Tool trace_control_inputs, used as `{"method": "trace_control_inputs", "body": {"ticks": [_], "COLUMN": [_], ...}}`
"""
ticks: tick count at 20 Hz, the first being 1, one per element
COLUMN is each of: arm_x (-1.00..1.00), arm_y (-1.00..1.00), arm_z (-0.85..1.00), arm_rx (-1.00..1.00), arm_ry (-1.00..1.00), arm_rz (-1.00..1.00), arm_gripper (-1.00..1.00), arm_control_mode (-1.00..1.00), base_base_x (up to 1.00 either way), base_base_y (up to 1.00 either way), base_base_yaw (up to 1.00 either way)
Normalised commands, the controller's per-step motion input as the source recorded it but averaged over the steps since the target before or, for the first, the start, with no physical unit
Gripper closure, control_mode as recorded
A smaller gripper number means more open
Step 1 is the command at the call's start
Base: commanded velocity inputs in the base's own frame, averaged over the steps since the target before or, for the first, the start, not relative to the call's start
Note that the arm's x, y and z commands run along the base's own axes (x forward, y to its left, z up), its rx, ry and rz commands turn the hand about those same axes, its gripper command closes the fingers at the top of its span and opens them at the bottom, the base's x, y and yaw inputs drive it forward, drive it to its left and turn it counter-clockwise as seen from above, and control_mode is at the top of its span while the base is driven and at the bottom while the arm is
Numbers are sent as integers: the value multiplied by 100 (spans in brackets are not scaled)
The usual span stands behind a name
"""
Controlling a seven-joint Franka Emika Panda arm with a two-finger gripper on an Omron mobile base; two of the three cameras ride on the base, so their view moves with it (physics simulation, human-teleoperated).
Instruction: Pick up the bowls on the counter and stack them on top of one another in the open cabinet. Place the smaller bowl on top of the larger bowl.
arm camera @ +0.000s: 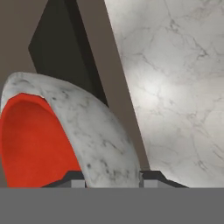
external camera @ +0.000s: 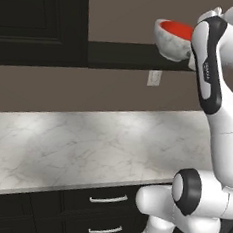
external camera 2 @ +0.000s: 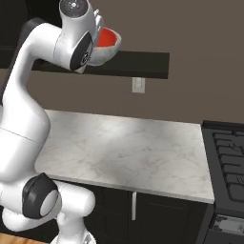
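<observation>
And here we are in a kitchen, a rendered one, no doubt about it. A long white marble counter point(external camera: 86, 141) with faint grey veins runs along a brown wall, black drawers point(external camera: 105, 207) with silver handles tucked under its front edge. Up on the wall there's a white outlet point(external camera 2: 138, 86), and above it a flat black shelf board point(external camera 2: 143, 64), with a black panelled cabinet door point(external camera: 37, 21) to the left. Past the counter's right edge sits a black stove point(external camera 2: 228, 167), grates on top.
</observation>
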Motion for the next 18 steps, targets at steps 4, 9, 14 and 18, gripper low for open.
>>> {"method": "trace_control_inputs", "body": {"ticks": [4, 9, 14, 18], "arm_x": [0, 8, 21, 15], "arm_y": [27, 17, 3, 0], "arm_z": [-34, -12, 0, 0], "arm_rx": [-6, -4, -4, -4], "arm_ry": [-10, -17, -17, -6], "arm_rz": [0, 0, 0, 0], "arm_gripper": [100, 100, 100, 100], "arm_control_mode": [-100, -100, -100, -100], "base_base_x": [0, 0, 0, 0], "base_base_y": [0, 0, 0, 0], "base_base_yaw": [0, 0, 0, 0]}}
